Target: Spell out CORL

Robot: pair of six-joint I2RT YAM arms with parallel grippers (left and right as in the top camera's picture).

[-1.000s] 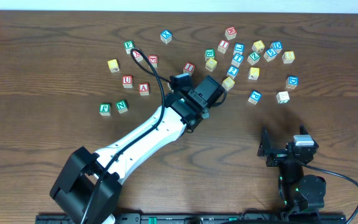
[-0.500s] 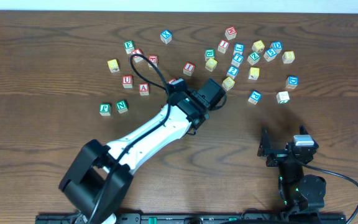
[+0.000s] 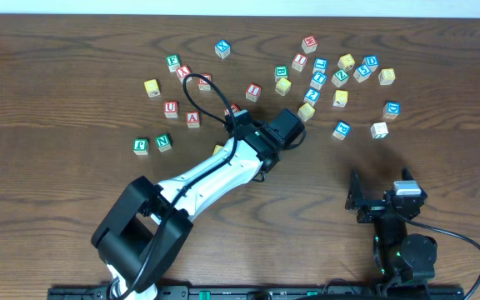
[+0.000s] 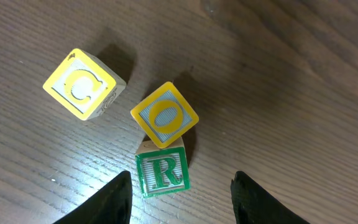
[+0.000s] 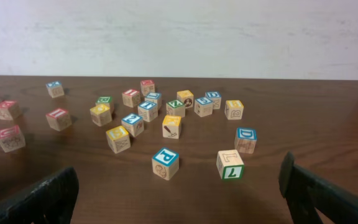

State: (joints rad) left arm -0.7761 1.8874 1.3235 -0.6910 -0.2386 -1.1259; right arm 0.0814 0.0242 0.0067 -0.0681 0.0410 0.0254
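In the left wrist view a yellow C block lies on the wood. To its right a yellow O block is turned like a diamond and touches a green R block below it. My left gripper is open and empty, pointing down just above the R block. In the overhead view it hides most of these blocks. A block with L on its front side sits near a blue P block, and also shows in the overhead view. My right gripper is open, empty, raised at the front right.
Several letter blocks lie scattered across the far table: a group at the back right and another at the back left. A red block sits just behind the left gripper. A pale wall stands beyond the table's far edge.
My left arm has swung, its elbow moving right, and the gripper head has shifted slightly, so a yellow block edge shows beside it. The right arm has not moved.
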